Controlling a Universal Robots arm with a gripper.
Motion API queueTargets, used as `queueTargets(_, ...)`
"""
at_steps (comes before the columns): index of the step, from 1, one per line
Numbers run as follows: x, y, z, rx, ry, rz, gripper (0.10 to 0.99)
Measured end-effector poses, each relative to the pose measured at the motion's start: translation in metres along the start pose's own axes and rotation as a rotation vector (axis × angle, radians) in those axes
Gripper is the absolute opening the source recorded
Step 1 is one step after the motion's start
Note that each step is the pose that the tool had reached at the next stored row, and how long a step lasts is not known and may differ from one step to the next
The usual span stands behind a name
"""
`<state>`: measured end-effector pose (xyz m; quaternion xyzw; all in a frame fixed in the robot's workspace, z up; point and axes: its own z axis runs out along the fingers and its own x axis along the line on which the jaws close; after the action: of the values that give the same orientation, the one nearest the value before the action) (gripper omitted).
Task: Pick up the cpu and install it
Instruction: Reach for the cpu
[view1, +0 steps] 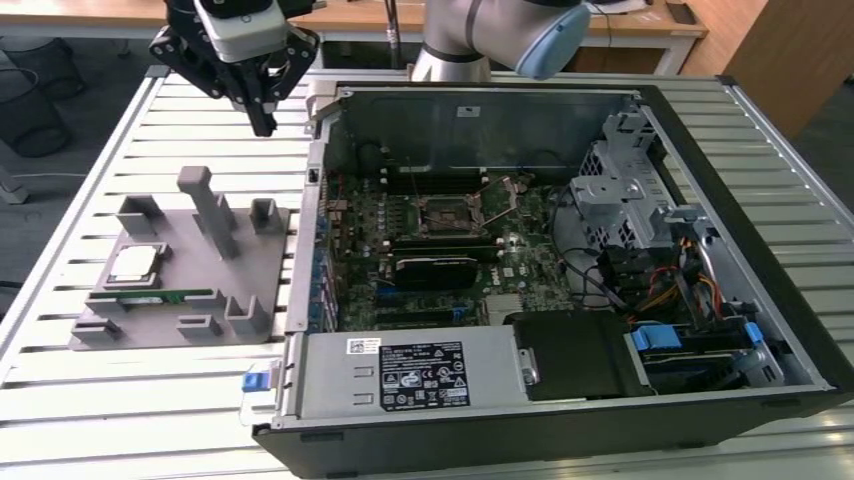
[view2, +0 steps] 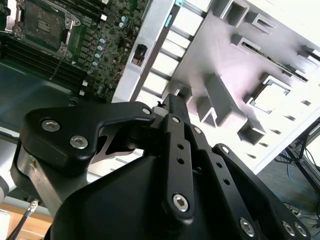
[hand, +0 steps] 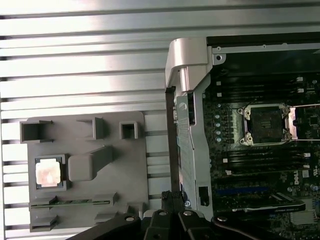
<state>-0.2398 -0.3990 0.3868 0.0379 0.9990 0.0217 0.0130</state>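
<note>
On the exterior view's left, a grey fixture plate (view1: 260, 270) lies on the slatted metal table (view1: 80, 400). The cpu (view1: 135, 264) sits flat in a square recess of that plate, silver top up, toward the plate's left side. Just beside it, a thin green memory stick (view1: 158, 297) rests on edge in a slot. Upright grey posts (view1: 211, 208) stand on the plate to the right of the chip.

Further right and higher in the view, the gripper (view1: 263, 124) hangs above the table, past the fixture's far edge and near the corner of the open computer case (view1: 467, 110). It is well apart from the cpu. Its black fingers (view2: 175, 117) seem to be pressed together at the tips, though the angle is poor, and nothing is between them.

To the right, the case lies open on its side. Its motherboard faces up, and the processor socket (view1: 451, 212) shows its retention frame swung open. In the first wrist view the cpu (hand: 48, 174) lies in its recess, with the socket (hand: 266, 124) across the case wall.
</note>
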Motion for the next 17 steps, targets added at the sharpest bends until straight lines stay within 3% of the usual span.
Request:
queueTargets(5, 0.0044, -0.0003, 0.0002, 0.000, 0.0000, 0.000, 0.106)
queueTargets(17, 0.0236, -0.0018, 0.0006, 0.000, 0.0005, 0.000, 0.106)
